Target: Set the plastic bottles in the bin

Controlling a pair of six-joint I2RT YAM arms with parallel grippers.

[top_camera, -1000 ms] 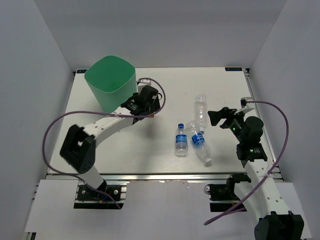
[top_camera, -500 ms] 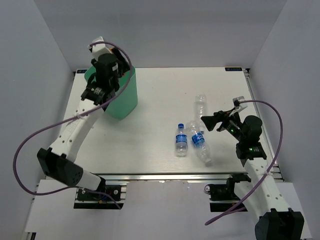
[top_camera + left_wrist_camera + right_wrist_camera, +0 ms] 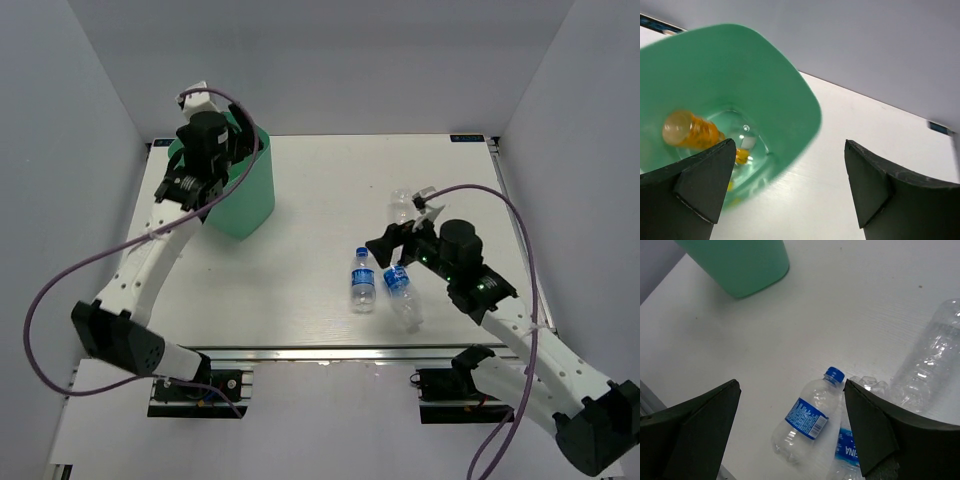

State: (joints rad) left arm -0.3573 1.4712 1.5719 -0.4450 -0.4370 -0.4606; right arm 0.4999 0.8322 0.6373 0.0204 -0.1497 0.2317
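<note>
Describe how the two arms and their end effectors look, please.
The left arm and right arm are both built from white links joined by black housings. Each one trails a looping purple cable. The left end effector and right end effector each carry two broad, matte black, wedge-shaped fingers. No markings are legible.

Bright, even overhead light is flooding the table (image 3: 300, 290), throwing faint soft shadows; glints are sparkling inside the bin (image 3: 775, 85), and the near fingers (image 3: 690, 185) are staying sharp.
</note>
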